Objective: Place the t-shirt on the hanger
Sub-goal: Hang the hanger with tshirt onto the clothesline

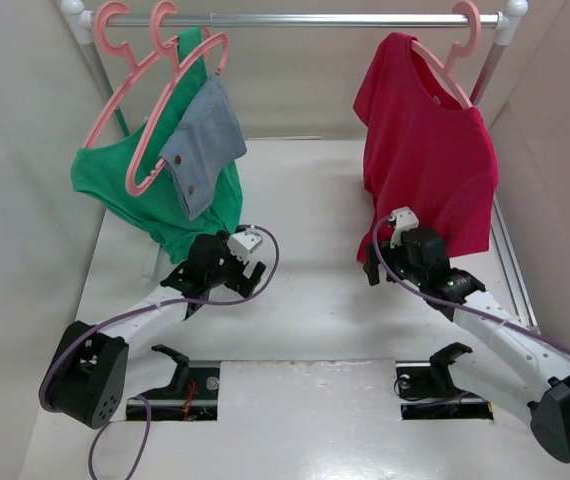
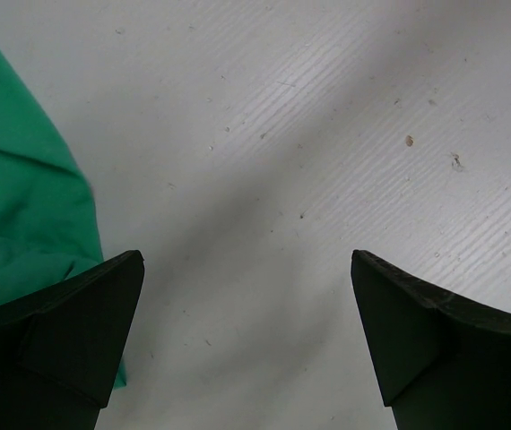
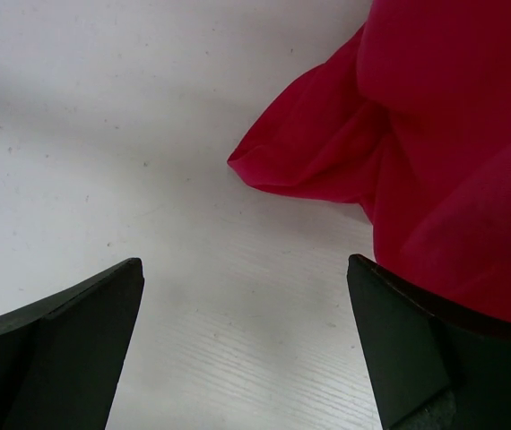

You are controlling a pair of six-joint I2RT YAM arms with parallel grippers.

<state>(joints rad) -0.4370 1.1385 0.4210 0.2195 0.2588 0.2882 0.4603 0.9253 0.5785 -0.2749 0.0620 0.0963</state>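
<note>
Slippage is your risk: the t-shirt [image 1: 425,150] looks lopsided on the hanger [image 1: 447,78] at upper right. Your right gripper [image 3: 245,269], spread and empty beside its hem, could snag it. Your left gripper [image 2: 246,260] is likewise spread.

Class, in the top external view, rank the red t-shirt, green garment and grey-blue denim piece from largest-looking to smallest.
1. red t-shirt
2. green garment, though partly covered
3. grey-blue denim piece

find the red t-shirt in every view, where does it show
Top external: t-shirt upper right, hanging from the hanger on the rail.
Left wrist: not in it.
Right wrist: t-shirt fills the upper right.
Shared landmark: right gripper, at the shirt's lower left edge.
</note>
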